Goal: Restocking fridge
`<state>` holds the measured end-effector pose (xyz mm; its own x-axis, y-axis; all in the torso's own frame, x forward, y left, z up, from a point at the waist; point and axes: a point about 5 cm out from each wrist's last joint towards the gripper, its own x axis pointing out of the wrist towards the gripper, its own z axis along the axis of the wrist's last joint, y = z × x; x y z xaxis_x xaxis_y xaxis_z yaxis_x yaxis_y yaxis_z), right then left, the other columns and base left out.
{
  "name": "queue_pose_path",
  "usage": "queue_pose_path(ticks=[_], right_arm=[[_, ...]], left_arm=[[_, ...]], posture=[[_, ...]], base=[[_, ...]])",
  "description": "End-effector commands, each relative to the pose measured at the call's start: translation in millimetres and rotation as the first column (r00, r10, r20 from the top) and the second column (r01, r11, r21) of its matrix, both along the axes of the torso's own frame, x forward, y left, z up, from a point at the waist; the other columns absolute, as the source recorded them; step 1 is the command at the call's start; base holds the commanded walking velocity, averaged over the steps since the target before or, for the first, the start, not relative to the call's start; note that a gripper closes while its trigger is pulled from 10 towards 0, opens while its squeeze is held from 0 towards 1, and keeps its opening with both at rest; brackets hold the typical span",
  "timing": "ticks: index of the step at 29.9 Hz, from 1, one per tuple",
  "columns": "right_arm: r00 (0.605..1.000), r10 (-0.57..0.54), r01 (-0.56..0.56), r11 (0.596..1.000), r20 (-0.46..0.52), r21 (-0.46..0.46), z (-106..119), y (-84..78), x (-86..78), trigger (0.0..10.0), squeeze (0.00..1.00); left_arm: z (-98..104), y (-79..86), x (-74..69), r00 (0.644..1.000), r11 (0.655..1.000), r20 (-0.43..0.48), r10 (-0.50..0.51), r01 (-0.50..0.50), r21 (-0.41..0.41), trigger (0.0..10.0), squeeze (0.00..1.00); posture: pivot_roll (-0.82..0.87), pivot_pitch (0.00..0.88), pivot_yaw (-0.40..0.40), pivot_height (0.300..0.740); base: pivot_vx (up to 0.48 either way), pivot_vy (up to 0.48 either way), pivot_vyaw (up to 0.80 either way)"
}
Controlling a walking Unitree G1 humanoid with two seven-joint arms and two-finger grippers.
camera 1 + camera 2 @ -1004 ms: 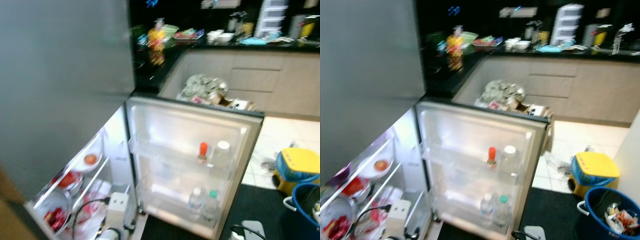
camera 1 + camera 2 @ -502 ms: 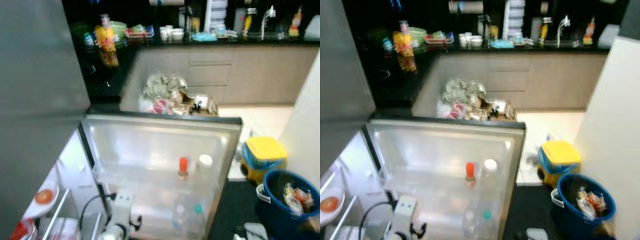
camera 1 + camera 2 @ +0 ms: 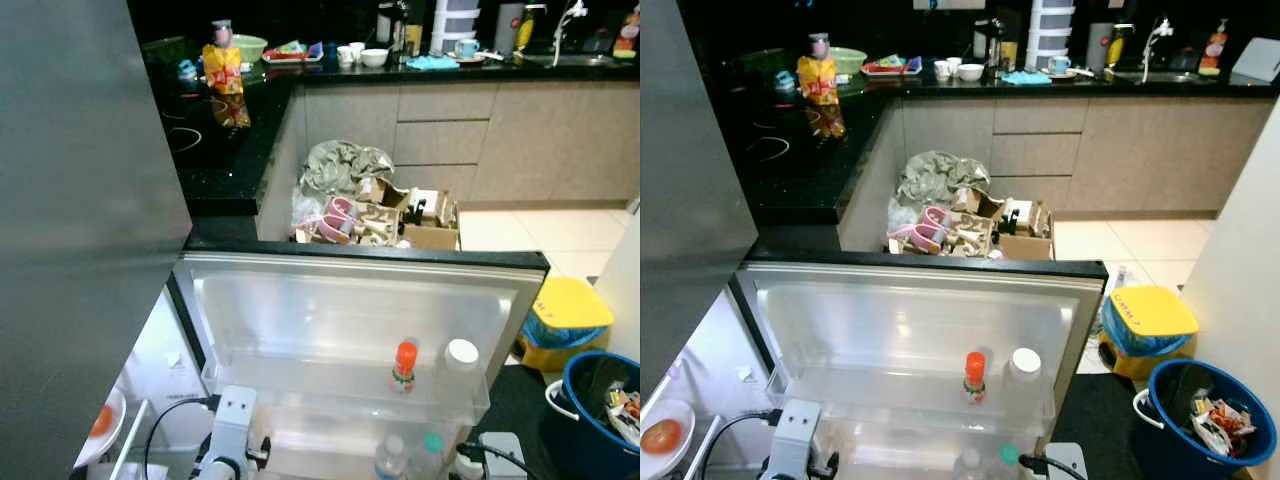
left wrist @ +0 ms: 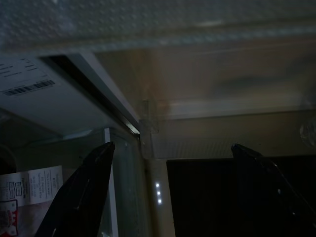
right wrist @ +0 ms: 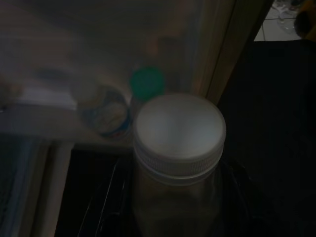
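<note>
One bottle (image 5: 175,163) with a white screw cap sits upright between the black fingers of the right gripper (image 5: 173,217), which appears closed around its body; the wrist picture is dim, so the exact contact is hard to read, but the bottle stands directly in front of the camera with its long axis along the fingers. Past the cap, the lower door shelf (image 3: 330,455) of the open fridge door (image 3: 350,300) holds a green-capped bottle (image 5: 146,82) and a second bottle just beside it. That shelf lies ahead of and below the held bottle, so the move ahead is probably forward and down into a free gap on it, cap kept up.

On the upper door shelf (image 3: 910,385) a red-capped bottle (image 3: 974,376) and a white-capped bottle (image 3: 1024,368) stand side by side. The right arm is the nearer one to both shelves' open end. The left gripper (image 4: 173,197) hangs with fingers spread wide and nothing between them, pointed at the hinge side of the fridge body. To the robot's left, a plate (image 3: 662,428) with a tomato rests inside the fridge.
</note>
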<state>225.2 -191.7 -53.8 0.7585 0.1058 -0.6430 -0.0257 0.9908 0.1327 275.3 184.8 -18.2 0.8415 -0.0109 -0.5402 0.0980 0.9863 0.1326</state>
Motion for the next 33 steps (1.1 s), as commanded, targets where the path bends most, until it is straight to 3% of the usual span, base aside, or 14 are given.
queue_pose_path(ticks=[1,5,7,8,11,13,16,17,18,21,23,26,31,33], right_arm=[[1.000,0.020,-0.020,1.000,-0.007,0.014,-2,-0.3,-4.0,10.0,0.00],[0.999,0.054,-0.054,0.998,-0.004,0.024,-1,1.2,-2.8,10.0,0.00],[0.980,0.201,-0.201,0.976,0.005,0.082,2,11.9,-0.2,10.0,0.00],[0.980,0.201,-0.201,0.976,0.005,0.082,2,11.9,-0.2,10.0,0.00],[0.912,0.409,-0.408,0.889,0.043,0.207,9,29.5,4.4,10.0,0.00],[0.878,0.470,-0.476,0.836,0.090,0.272,18,36.0,11.6,10.0,0.00],[0.862,0.494,-0.504,0.811,0.115,0.297,23,38.6,15.5,10.0,0.00],[0.822,0.552,-0.564,0.753,0.139,0.339,32,43.3,19.8,10.0,0.00],[0.822,0.552,-0.564,0.753,0.139,0.339,32,43.3,19.8,10.0,0.00],[0.591,0.759,-0.786,0.464,0.273,0.409,73,60.6,25.3,10.0,0.00],[0.496,0.784,-0.844,0.336,0.373,0.418,102,70.4,30.2,10.0,0.00],[0.450,0.777,-0.876,0.287,0.441,0.388,123,75.0,37.4,10.0,0.00],[0.299,0.788,-0.953,0.213,0.538,0.217,176,82.4,55.5,10.0,0.00],[0.272,0.791,-0.962,0.213,0.548,0.169,184,83.4,58.3,10.0,0.00]], left_arm=[[-7,4.1,-9.5,1.000,1.000,-0.025,0.007,-0.006,0.021,10.0,0.00],[-7,5.4,-10.1,1.000,1.000,-0.018,0.014,-0.013,0.028,10.0,0.00],[-6,8.5,-9.0,0.999,0.999,-0.006,0.038,-0.038,0.028,10.0,0.00],[-6,8.5,-9.0,0.999,0.999,-0.006,0.038,-0.038,0.028,10.0,0.00],[-3,12.9,-6.6,0.999,0.998,0.005,0.048,-0.049,0.044,10.0,0.00],[-1,16.0,-4.9,0.998,0.997,0.011,0.060,-0.061,0.050,10.0,0.00],[0,17.3,-4.4,0.998,0.997,0.012,0.067,-0.067,0.049,10.0,0.00],[0,19.4,-4.0,0.997,0.996,0.010,0.072,-0.072,0.056,10.0,0.00],[0,19.4,-4.0,0.997,0.996,0.010,0.072,-0.072,0.056,10.0,0.00],[1,23.6,-3.6,0.996,0.995,0.012,0.084,-0.084,0.060,10.0,0.00],[2,24.9,-3.8,0.996,0.994,0.016,0.090,-0.091,0.058,10.0,0.00],[1,25.6,-4.5,0.995,0.994,0.017,0.093,-0.094,0.058,10.0,0.00],[-4,23.7,-11.2,0.997,0.995,0.000,0.075,-0.075,0.063,10.0,0.00],[-5,22.7,-12.0,0.998,0.996,-0.003,0.068,-0.068,0.064,10.0,0.00]], posture=[[-0.10,0.053,0.009,0.740],[-0.09,0.054,0.003,0.740],[-0.09,0.056,0.002,0.740],[-0.09,0.056,0.002,0.740],[-0.09,0.058,0.004,0.740],[-0.09,0.059,0.008,0.740],[-0.09,0.059,0.008,0.740],[-0.09,0.062,0.008,0.740],[-0.09,0.062,0.008,0.740],[-0.06,0.063,-0.013,0.740],[-0.06,0.063,-0.013,0.740],[-0.06,0.065,-0.020,0.740],[-0.06,0.068,-0.020,0.740],[-0.06,0.066,-0.020,0.740]], base=[[0.000,0.000,0.00],[0.000,0.000,0.00],[0.000,0.000,0.00],[0.000,0.000,0.00],[0.000,0.000,0.00],[0.000,0.000,0.00],[0.000,0.000,0.00],[0.000,0.000,0.00],[0.000,0.000,0.00],[0.000,0.000,0.00],[0.000,0.000,0.00],[0.000,0.000,0.00],[0.000,0.000,0.00],[0.000,0.000,0.00]])
